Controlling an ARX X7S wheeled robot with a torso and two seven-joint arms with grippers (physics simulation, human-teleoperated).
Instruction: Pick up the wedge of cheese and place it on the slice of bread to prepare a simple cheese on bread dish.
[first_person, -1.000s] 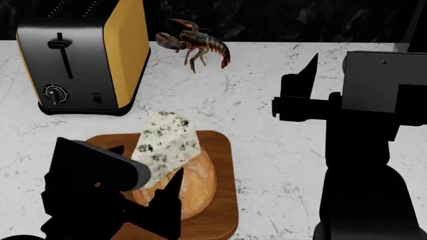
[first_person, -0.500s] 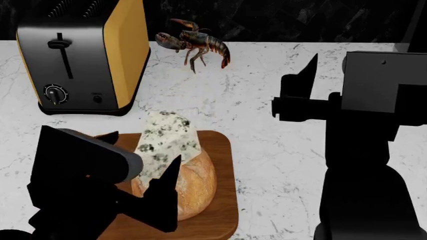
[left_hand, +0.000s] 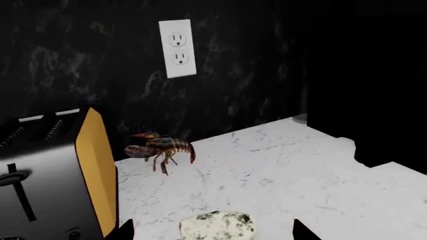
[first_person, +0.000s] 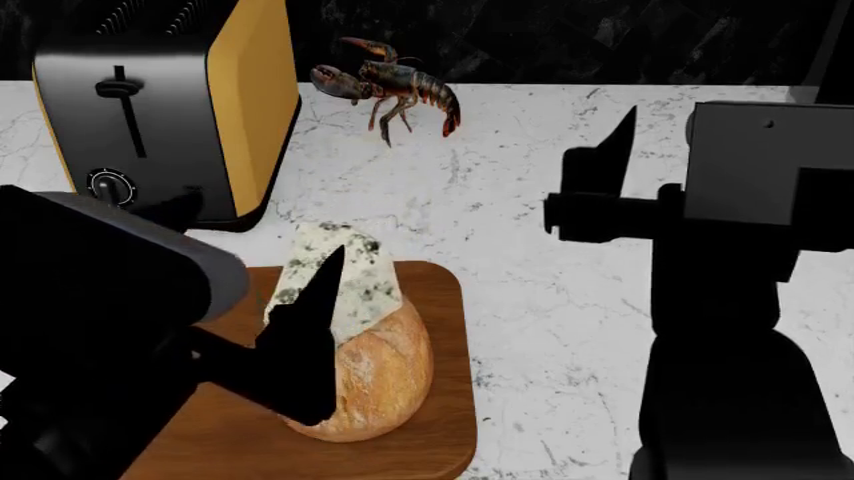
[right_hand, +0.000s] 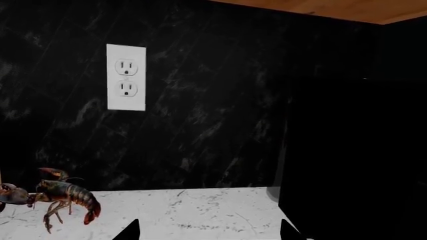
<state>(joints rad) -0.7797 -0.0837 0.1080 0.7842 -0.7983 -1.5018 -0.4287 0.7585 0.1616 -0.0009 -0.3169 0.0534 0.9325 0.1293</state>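
The wedge of cheese (first_person: 358, 282), cream-white with dark mould spots, lies tilted on the far end of the golden-brown loaf (first_person: 380, 385). The loaf sits on a wooden cutting board (first_person: 443, 440). My left gripper (first_person: 260, 230) is open and empty. It hovers above and in front of the cheese, and one finger (first_person: 310, 335) hides part of the cheese and loaf. In the left wrist view the cheese (left_hand: 217, 225) shows between the spread tips of the left gripper (left_hand: 212, 234), apart from both. My right gripper (first_person: 594, 185) is open and empty over the counter to the right; it also shows in the right wrist view (right_hand: 210, 232).
A black and yellow toaster (first_person: 160, 110) stands at the back left, close to the left arm. A lobster (first_person: 394, 92) lies at the back of the white marble counter (first_person: 534, 290). A black wall with a white outlet (right_hand: 125, 76) lies behind.
My left gripper has risen and drawn back from the cheese, looming larger in the head view. The cheese stays on the loaf. The right arm has not moved.
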